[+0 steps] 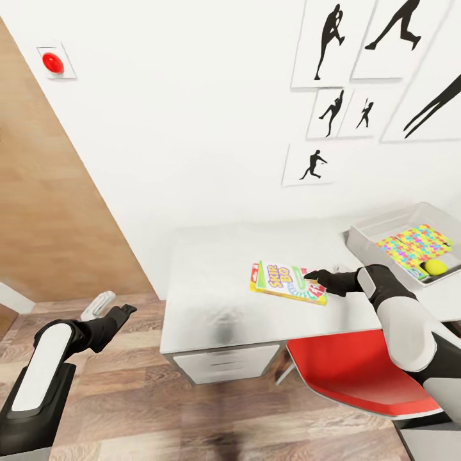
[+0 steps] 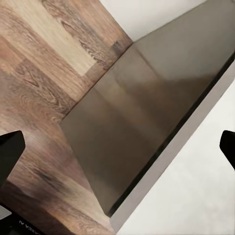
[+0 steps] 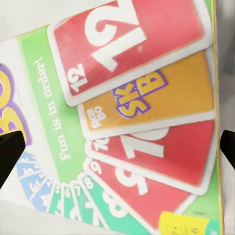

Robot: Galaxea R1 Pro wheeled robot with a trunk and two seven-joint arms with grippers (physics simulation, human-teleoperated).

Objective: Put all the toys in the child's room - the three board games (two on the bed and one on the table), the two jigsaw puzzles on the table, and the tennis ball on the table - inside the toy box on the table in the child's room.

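Note:
The yellow-green-red SKIP-BO board game (image 1: 282,282) lies flat near the middle of the light grey table (image 1: 211,288). My right gripper (image 1: 314,276) hovers open over its right end. In the right wrist view the printed lid (image 3: 132,122) spreads between the two dark fingertips (image 3: 10,154). At the table's right end stands the toy box (image 1: 368,230). It holds a multicoloured jigsaw puzzle (image 1: 413,243), the tennis ball (image 1: 436,266) and a sliver of a blue box (image 1: 417,272). My left gripper (image 1: 125,312) hangs open over the floor, left of the table.
A red chair (image 1: 358,374) is pushed against the table's front, under my right arm. White drawers (image 1: 227,363) sit below the top. The left wrist view looks at the wood floor (image 2: 44,73) and the table's dark side (image 2: 132,127). A red wall button (image 1: 52,62) sits high left.

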